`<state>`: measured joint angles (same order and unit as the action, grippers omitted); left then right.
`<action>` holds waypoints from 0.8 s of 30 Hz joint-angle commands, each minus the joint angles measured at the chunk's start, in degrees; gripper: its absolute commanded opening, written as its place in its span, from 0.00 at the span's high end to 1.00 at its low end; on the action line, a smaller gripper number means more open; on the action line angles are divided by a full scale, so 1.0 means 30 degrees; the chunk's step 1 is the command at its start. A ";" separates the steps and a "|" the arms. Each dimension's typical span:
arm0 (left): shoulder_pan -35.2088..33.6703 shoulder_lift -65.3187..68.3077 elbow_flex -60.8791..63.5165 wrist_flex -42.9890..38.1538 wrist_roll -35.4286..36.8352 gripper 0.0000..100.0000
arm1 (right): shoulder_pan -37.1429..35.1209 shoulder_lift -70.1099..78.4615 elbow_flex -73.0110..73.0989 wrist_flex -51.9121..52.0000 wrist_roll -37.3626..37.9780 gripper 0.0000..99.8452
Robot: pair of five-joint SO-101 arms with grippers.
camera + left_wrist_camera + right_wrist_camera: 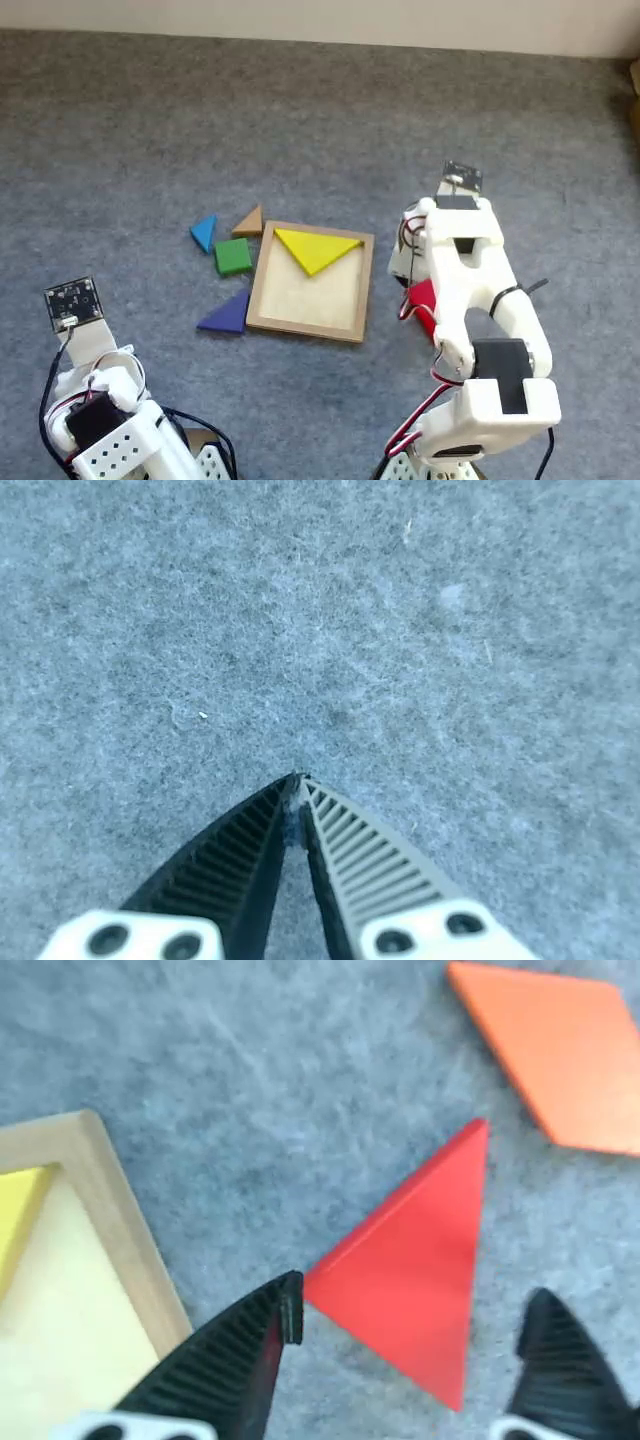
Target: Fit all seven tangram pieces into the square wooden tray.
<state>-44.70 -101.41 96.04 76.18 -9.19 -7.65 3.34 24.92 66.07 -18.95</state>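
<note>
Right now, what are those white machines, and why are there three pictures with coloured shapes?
These are robots: a left arm and a right arm, each ending in a pincer. One picture looks down from above; the other two come from little cameras on the arms' wrists. On the grey mat lies a square wooden tray with a yellow triangle inside. Beside it lie a blue triangle, a brown triangle, a green square and a purple triangle. The right pincer is open over a red triangle, next to an orange slanted piece. The left pincer is shut above bare mat. Nothing is held.
</note>
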 commanded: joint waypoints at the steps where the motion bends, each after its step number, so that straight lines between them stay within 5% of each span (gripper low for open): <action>1: -0.0220 -0.1158 0.0396 0.0176 0.0000 0.99 | -0.0806 -0.1099 -0.1216 0.0337 -0.1055 0.60; 24: -0.0220 -0.1158 0.0396 0.0176 0.0000 0.99 | -0.0132 0.2505 -0.0835 -0.0894 -0.1231 0.60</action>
<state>-44.70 -101.41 96.04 76.18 -9.19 -9.58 10.90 24.22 63.78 -22.02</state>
